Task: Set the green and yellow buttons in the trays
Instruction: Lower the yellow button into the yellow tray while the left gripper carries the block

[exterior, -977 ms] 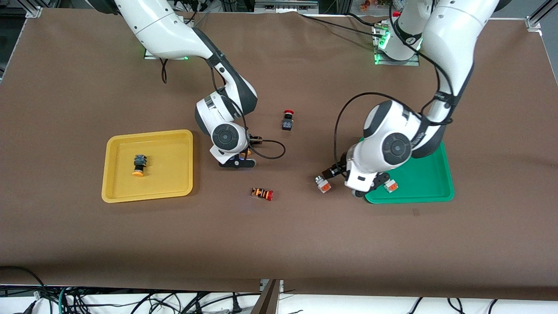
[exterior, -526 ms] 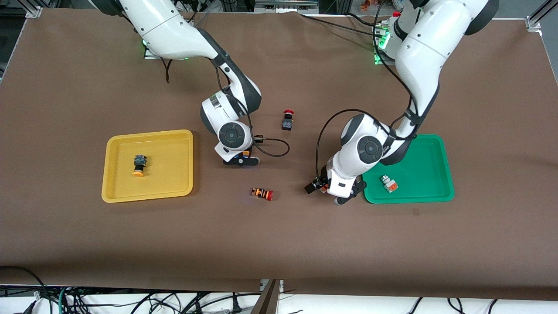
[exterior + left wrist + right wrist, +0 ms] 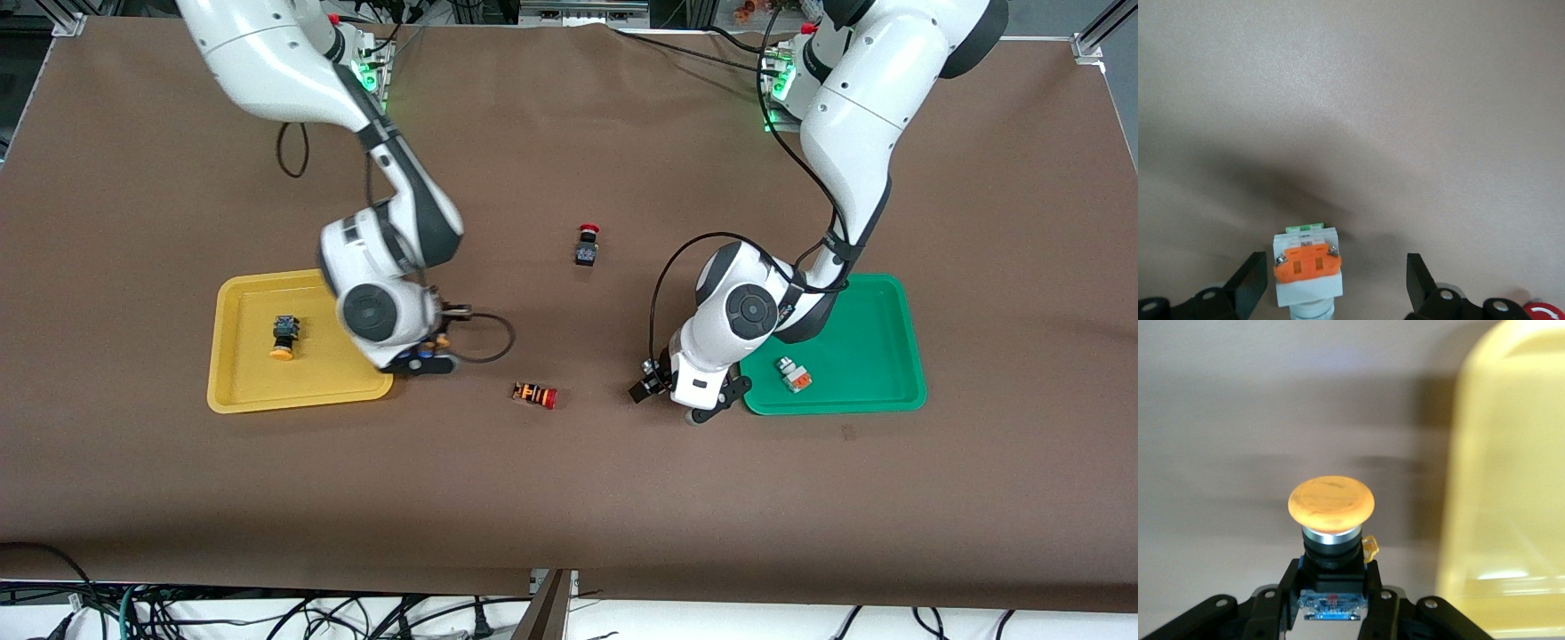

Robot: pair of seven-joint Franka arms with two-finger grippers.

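Right gripper jaws clamp a glossy round-capped yellow button; left gripper jaws apart astride a boxy white button.

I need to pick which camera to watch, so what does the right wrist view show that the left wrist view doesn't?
Only the right wrist view: the right gripper, jaws shut on a black-bodied button with a round yellow-orange cap, beside the shallow yellow plastic tray.
Only the left wrist view: the left gripper, jaws open around a white-and-silver button with an orange part, plus a red cap at the edge.
Both: brown table cover.
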